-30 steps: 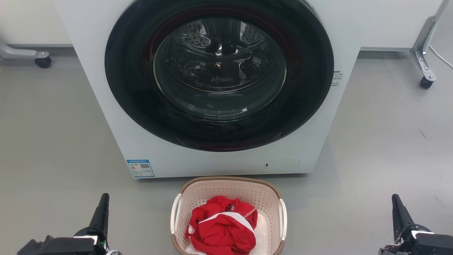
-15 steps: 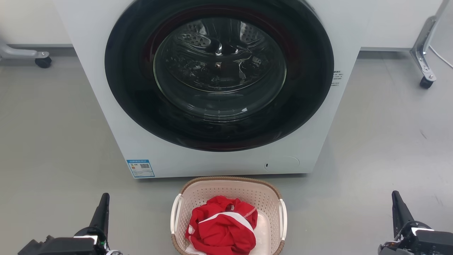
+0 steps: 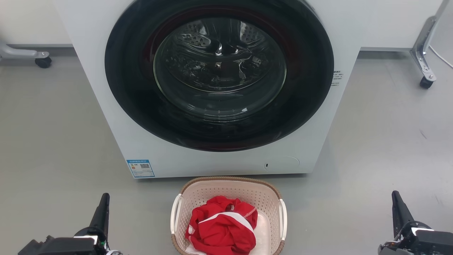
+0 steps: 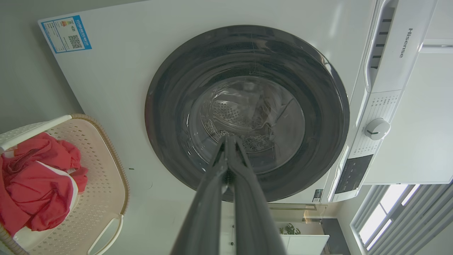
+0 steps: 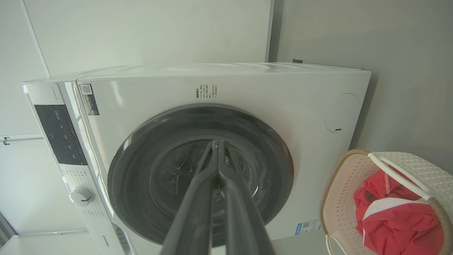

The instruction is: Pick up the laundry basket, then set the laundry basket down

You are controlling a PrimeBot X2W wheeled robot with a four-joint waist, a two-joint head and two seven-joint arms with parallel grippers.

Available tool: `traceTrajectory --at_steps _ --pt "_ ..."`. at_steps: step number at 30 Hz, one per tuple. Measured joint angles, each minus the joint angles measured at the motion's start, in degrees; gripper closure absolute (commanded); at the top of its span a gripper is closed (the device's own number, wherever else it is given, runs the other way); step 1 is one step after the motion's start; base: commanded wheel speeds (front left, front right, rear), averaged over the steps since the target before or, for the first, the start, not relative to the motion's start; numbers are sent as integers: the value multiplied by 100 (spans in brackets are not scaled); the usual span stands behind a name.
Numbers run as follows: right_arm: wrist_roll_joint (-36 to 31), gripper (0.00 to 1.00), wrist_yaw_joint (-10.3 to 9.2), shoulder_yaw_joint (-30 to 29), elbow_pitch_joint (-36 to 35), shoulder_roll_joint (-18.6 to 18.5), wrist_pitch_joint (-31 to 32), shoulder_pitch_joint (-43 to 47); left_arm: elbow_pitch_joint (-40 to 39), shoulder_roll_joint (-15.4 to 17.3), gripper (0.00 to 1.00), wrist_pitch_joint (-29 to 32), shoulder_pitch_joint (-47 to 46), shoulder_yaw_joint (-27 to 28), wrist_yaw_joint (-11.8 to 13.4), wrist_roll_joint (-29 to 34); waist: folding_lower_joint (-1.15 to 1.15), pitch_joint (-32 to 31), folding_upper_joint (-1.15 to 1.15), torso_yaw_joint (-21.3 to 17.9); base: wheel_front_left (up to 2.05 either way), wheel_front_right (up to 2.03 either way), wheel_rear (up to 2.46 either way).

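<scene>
The laundry basket [image 3: 226, 191] is pale pink-beige with a brown woven rim and white side handles. It stands on the grey floor just in front of the washer, at the bottom centre of the head view, with red and white clothes [image 3: 222, 226] inside. It also shows at the left edge in the left wrist view [image 4: 102, 170] and at the lower right in the right wrist view [image 5: 341, 198]. My left gripper [image 3: 104, 200] hangs well left of the basket, shut and holding nothing [image 4: 228, 140]. My right gripper [image 3: 395, 198] hangs far to its right, also shut and empty [image 5: 216, 143].
A white front-loading washer [image 3: 141, 141] with a dark round door [image 3: 219, 74] stands right behind the basket. Wheeled metal frame legs [image 3: 423, 53] stand at the far right and far left [image 3: 39, 58]. Open grey floor [image 3: 53, 141] lies on both sides of the basket.
My right gripper has shifted slightly up the head view between one second ago and now. The basket, the washer and my left gripper have stayed put.
</scene>
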Motion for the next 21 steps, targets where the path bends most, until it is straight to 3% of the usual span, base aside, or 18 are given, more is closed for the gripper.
traceTrajectory --at_steps 21 --pt "0 100 0 0 0 1 0 0 3 0 100 0 0 -1 0 0 0 0 0 0 0 0 0"
